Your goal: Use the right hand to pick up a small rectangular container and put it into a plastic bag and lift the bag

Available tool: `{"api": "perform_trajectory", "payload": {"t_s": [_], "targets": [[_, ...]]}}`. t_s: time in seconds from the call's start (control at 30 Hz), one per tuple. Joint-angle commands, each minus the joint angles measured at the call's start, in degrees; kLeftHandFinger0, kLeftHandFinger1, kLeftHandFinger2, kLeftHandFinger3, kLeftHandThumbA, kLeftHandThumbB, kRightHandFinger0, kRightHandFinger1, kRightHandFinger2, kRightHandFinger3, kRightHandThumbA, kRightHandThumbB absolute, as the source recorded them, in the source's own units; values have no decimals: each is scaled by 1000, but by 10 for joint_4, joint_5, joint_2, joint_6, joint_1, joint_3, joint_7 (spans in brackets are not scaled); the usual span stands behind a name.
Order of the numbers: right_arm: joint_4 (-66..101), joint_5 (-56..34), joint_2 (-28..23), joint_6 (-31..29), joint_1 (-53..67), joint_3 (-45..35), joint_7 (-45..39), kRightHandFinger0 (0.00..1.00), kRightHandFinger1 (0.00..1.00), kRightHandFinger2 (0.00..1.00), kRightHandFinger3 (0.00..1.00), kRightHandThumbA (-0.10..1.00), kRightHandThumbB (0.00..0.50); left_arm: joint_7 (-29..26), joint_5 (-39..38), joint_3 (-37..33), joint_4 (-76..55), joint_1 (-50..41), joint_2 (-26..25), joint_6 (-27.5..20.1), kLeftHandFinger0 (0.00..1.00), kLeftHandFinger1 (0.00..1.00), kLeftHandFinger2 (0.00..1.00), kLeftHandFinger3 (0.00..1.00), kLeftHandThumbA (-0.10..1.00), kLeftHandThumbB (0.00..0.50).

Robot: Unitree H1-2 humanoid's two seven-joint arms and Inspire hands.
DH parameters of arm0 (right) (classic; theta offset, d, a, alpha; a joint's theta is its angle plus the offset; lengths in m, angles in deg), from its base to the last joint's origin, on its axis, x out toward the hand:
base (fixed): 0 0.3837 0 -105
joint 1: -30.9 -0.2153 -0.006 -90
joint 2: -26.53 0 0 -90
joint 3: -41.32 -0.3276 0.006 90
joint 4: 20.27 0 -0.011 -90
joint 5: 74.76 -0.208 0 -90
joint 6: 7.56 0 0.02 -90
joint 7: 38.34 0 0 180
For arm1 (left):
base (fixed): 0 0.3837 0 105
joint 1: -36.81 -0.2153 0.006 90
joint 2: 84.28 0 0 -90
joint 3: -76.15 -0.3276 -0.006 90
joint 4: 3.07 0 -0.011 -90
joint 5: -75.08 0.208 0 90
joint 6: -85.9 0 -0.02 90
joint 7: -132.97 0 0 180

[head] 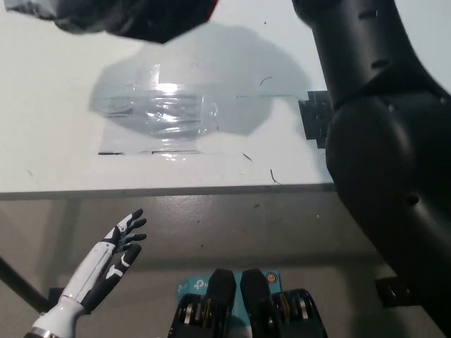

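1. Showing the white left hand (113, 255) with fingers spread and holding nothing, resting low beside the robot's body below the table (56, 141) edge, idle because the task belongs to the right hand.
2. Right arm (380, 141): raised high across the right side; its hand lies beyond the top edge, so the state of its fingers cannot be told.
3. Plastic bag (134, 15): only its dark underside shows at the top edge, off the table, probably lifted.
4. Small rectangular container: not visible; presumably inside the bag.
5. Shadow (211, 77) and clear taped sheet (158, 113) mark the vacated spot.
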Motion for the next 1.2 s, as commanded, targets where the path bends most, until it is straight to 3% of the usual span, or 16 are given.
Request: {"api": "perform_trajectory", "payload": {"t_s": [0.0,0.2,0.27,0.37,0.5,0.53,0.57,0.6,0.67,0.73,0.77,0.8,0.87,1.03,1.17], "targets": [[12,-32,-8,0,-88,1,7,0,217,703,859,248,0,3,0,0,-12,3,-11,-23,833,849,945,1000,1000,75],[2,-37,-2,-19,-76,-1,13,0,204,657,800,237,0,5,1,-2,-13,7,-13,-22,834,849,948,1000,1000,85],[1,-35,3,-29,-57,1,17,0,228,697,904,205,0,6,3,-3,-16,7,-14,-18,835,845,939,1000,1000,87],[-2,-35,12,-37,-27,3,12,0,187,670,876,178,0,9,3,-3,-20,9,-16,-12,841,849,943,1000,1000,68],[-19,-39,22,-37,1,1,15,0,128,601,899,234,4,9,8,-4,-19,10,-17,-8,837,859,974,1000,1000,101],[-26,-36,26,-49,16,6,5,0,95,567,860,234,0,9,8,-4,-21,8,-16,-6,833,862,986,1000,1000,108],[-31,-36,32,-60,29,4,11,0,87,576,912,183,2,9,7,-3,-22,6,-15,-3,833,864,989,1000,1000,108],[-35,-40,38,-70,39,-3,22,0,93,593,975,145,16,9,6,-4,-22,5,-14,-3,836,869,996,1000,1000,106],[-37,-42,40,-74,43,-4,25,0,93,602,1000,98,14,10,6,-4,-22,5,-14,-3,837,870,998,1000,1000,106],[-75,-27,49,-94,78,10,14,0,106,603,937,158,10,12,9,-7,-30,2,-14,5,842,872,1000,1000,1000,94],[-86,-25,51,-99,85,11,16,0,105,615,1000,4,0,13,10,-7,-31,3,-14,7,843,872,1000,1000,1000,95],[-93,-28,52,-103,88,8,18,0,130,624,963,74,26,12,9,-7,-30,4,-14,4,843,872,1000,1000,1000,94],[-117,-34,59,-128,107,3,13,0,120,625,898,109,5,13,8,-7,-25,8,-14,-3,843,874,1000,1000,1000,95],[-151,-27,71,-157,144,9,17,0,156,692,959,100,0,14,4,-6,-25,7,-13,-4,832,877,1000,1000,1000,111],[-174,-18,68,-174,170,20,23,0,273,746,992,93,2,17,4,-6,-28,5,-14,-2,840,871,993,1000,1000,99]]}}
